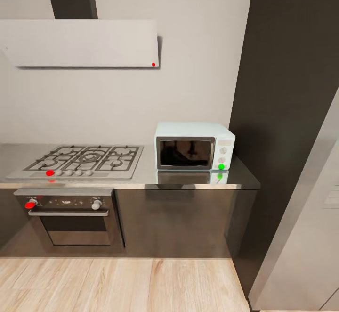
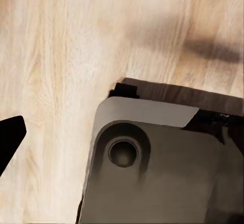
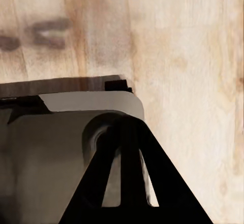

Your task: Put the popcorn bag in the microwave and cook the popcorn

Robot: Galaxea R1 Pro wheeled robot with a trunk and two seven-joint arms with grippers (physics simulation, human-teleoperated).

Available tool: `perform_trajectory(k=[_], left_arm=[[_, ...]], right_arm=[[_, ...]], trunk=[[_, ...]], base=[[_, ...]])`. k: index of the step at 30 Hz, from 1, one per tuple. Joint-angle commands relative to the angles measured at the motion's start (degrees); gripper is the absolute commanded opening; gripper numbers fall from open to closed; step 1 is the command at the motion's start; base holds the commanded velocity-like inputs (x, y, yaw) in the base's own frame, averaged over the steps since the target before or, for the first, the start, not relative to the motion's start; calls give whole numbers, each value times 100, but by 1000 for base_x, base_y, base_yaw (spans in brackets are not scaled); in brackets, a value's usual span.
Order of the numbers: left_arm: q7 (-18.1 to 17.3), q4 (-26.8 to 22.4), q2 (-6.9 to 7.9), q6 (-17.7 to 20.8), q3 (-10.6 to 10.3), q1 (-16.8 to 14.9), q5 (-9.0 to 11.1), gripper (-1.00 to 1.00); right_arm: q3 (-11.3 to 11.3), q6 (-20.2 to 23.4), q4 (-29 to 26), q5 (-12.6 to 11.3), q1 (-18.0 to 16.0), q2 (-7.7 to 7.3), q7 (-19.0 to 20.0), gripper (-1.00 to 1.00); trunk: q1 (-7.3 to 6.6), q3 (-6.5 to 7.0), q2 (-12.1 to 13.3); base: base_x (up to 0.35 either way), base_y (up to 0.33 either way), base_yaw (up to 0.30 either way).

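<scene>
Microwave (image 1: 194, 145) ahead; grippers floorward.

microwave (image 1: 195, 146): pale blue-white, door closed, green light | on grey countertop (image 1: 141, 180), right of hob

Pale blue-white microwave (image 1: 194, 145) with dark glass, grey glossy countertop (image 1: 146, 173), light wood-grain floor (image 1: 122, 286).

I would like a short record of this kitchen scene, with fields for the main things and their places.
microwave: on the countertop, door shut, green dot lit
gas hob: set in the countertop, left of the microwave
built-in oven: under the hob, door shut
hood: on the wall above the hob
floor: pale wood
right gripper: dark fingers close together, above the floor and the robot's base
</scene>
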Motion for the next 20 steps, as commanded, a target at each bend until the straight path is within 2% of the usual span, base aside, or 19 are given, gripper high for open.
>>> perform_trajectory(k=[1,9,12,15,20], left_arm=[[19,-1,141,-14,-40,0,13,100],[19,-2,141,-14,-38,0,13,100],[19,0,148,-14,-38,0,13,100],[19,0,155,-14,-38,0,33,100],[19,1,152,-14,-38,0,39,100]], right_arm=[[-144,141,84,80,1,82,-24,-100],[-119,135,86,86,1,97,-27,-100],[-175,99,53,35,-2,15,-34,-100],[-192,104,35,24,-3,-133,-29,-100],[-182,104,33,27,-2,-138,-27,-100]], trunk=[[0,-6,-4],[0,-6,-4],[0,-6,-4],[0,-6,-4],[0,-6,-4]], base=[[0,0,0],[0,0,0],[0,0,0],[0,0,0],[0,0,0]])
